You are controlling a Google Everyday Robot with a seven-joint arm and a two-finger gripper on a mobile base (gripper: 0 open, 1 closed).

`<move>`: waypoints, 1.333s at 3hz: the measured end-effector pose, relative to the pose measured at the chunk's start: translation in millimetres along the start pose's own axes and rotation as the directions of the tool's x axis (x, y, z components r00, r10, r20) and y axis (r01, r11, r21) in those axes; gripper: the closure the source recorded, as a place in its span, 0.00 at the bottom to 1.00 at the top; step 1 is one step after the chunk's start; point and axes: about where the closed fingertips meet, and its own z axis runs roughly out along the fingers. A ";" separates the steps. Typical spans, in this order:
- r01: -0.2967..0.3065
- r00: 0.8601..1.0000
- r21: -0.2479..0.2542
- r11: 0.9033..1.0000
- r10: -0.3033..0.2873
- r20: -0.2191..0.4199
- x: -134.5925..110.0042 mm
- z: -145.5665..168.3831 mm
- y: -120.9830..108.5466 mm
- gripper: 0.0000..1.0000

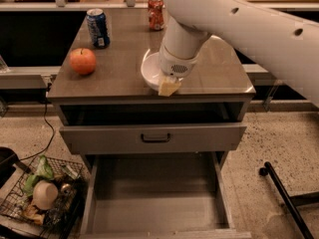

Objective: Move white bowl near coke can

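One arm (pixel 239 19) angled down; gripper (pixel 169 86) seemingly touching white bowl (pixel 149 69).

This looks like a robot test lab or office workspace: speckled hard floor (pixel 279 133), a grey drawer unit serving as the desk (pixel 119 78) with its lowest drawer (pixel 154 203) pulled out, a long counter (pixel 40 6) along the far side, and a wire basket (pixel 17 208) of odds and ends on the floor at near left. A large white robot arm (pixel 249 24) reaches in from the right, its hand (pixel 169 86) at the desk's near edge.
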 end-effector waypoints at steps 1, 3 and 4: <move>-0.022 0.998 0.044 0.999 0.025 -0.060 22.6 -19.2 -21.1 1.00; -0.056 0.989 0.150 0.987 0.075 -0.128 66.8 -62.7 -85.7 1.00; -0.095 0.984 0.200 0.975 0.122 -0.127 89.0 -66.7 -123.6 1.00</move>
